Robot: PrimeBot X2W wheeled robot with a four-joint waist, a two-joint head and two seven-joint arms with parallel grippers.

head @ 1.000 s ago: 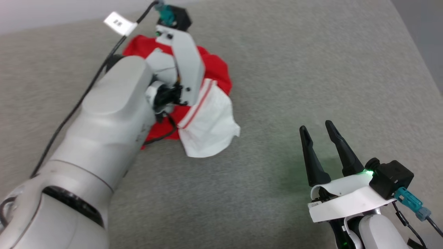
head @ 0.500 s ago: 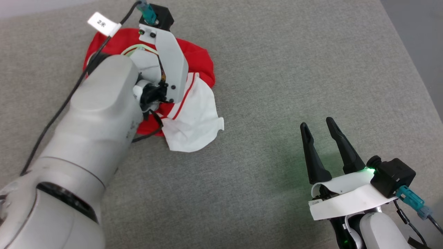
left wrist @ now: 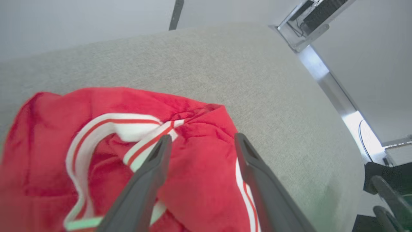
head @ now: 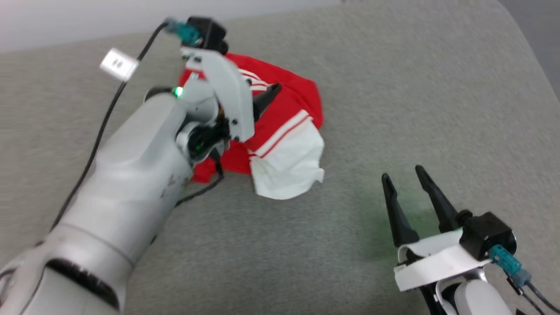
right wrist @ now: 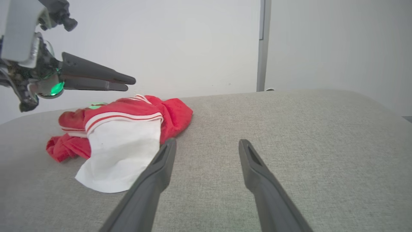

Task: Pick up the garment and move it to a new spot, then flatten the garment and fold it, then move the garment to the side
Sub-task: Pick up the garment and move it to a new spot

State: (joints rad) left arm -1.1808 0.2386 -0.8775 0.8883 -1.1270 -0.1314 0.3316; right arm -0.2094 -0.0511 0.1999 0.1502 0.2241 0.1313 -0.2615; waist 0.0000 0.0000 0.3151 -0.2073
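Lab-like room: bare white walls (right wrist: 161, 48), grey fabric-covered table (head: 415, 96).

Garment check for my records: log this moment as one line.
garment: crumpled on grey surface | left pincer: open, above garment | right pincer: open, empty

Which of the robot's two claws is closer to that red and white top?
Left. The left gripper hangs just above the garment, fingers open, holding nothing. The right gripper, also open, sits off to the garment's right over the grey surface, well clear.
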